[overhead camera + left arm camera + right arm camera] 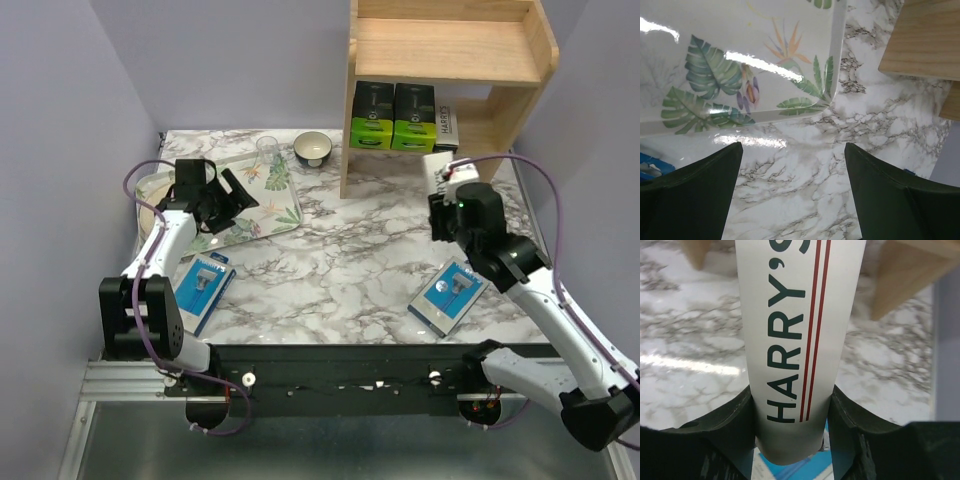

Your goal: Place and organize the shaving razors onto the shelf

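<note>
My right gripper (447, 187) (792, 397) is shut on a slim white "HARRY'S" box (790, 335), held above the marble in front of the shelf (450, 50). On the shelf's lower tier stand two black boxes with lime-green ends (373, 115) (413, 117), and another white box (447, 122) beside them. One blue-and-white razor pack (203, 285) lies at the near left and another (449, 295) at the near right. My left gripper (228, 195) (792, 150) hangs open over the marble by the floral tray's corner, with nothing between its fingers.
The floral tray (283, 218) (740, 60) lies at the left with a clear glass cup (270, 160) on it. A small dark bowl (313, 148) stands to the right of its back corner. The shelf's wooden side panel (925, 40) is close by. Walls enclose the table on three sides.
</note>
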You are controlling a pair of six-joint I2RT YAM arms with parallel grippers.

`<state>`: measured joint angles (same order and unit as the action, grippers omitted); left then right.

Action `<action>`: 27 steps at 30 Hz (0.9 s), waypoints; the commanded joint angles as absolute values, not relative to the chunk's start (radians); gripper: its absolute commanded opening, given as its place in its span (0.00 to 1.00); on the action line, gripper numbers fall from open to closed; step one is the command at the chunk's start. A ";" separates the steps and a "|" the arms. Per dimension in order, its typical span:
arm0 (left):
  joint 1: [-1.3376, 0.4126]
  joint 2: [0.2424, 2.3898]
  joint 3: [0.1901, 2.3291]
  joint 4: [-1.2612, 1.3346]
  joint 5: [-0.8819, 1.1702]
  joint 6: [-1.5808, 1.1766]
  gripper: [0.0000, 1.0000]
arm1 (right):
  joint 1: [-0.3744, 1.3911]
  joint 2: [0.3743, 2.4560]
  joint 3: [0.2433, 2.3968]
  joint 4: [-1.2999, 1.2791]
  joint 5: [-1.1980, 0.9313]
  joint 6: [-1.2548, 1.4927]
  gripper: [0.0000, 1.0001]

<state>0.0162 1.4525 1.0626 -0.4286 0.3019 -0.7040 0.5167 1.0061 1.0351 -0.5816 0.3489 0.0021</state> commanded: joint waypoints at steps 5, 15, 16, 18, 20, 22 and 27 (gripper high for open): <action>-0.077 1.502 1.154 -0.390 0.296 -0.655 0.92 | 0.276 0.991 1.064 -0.343 0.396 -0.270 0.54; -0.089 1.433 1.065 -0.385 0.288 -0.634 0.92 | 0.069 1.340 1.357 -0.302 0.284 -0.255 0.50; -0.089 1.427 1.046 -0.384 0.291 -0.634 0.92 | 0.060 1.388 1.376 -0.302 0.281 -0.255 0.50; -0.089 1.410 1.032 -0.379 0.290 -0.634 0.93 | 0.045 1.428 1.407 -0.308 0.261 -0.261 0.50; -0.087 1.398 1.017 -0.376 0.290 -0.629 0.92 | 0.037 1.474 1.445 -0.307 0.246 -0.265 0.50; -0.084 1.393 1.005 -0.374 0.287 -0.626 0.93 | 0.035 1.497 1.475 -0.305 0.229 -0.271 0.50; -0.074 1.382 0.986 -0.371 0.287 -0.624 0.93 | 0.035 1.569 1.523 -0.276 0.195 -0.252 0.50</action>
